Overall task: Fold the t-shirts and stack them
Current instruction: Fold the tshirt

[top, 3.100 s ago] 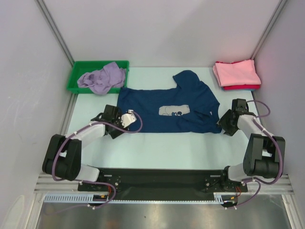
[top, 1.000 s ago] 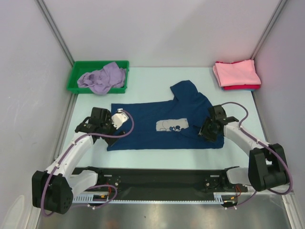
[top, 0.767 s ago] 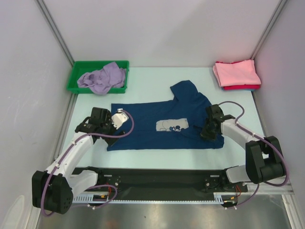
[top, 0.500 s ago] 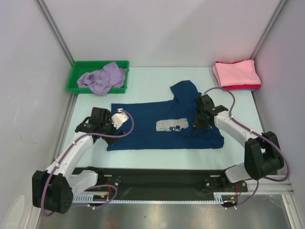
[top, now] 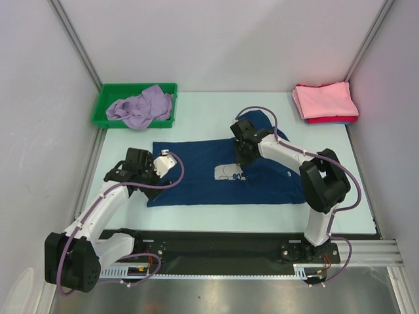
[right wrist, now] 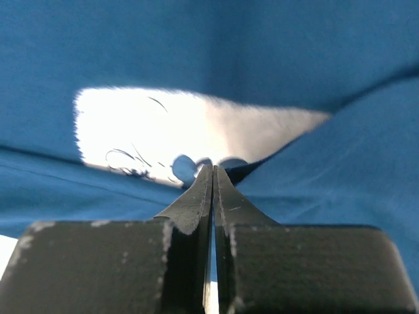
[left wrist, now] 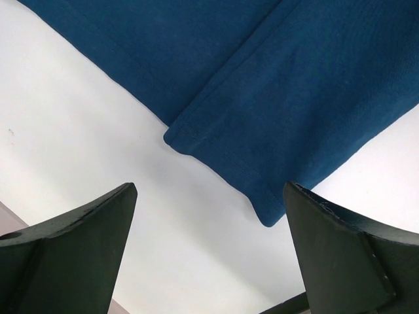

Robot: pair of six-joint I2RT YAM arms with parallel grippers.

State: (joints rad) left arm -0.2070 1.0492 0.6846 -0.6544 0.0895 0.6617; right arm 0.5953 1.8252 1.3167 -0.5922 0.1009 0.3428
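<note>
The right gripper (right wrist: 213, 169) had its two dark fingers (right wrist: 190, 209) pressed flat together with no gap, tips down at the cloth. A navy blue cotton t-shirt (right wrist: 196, 39) filled the view behind them. Its pale grey print (right wrist: 170, 124) with thin dark line work lay just beyond the tips, a raised blue fold overlapping the print's right end.

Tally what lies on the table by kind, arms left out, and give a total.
navy t-shirt, laid out: 1
lavender t-shirt, crumpled in the bin: 1
folded stack, pink over red: 1
green bin: 1
Total: 4
</note>
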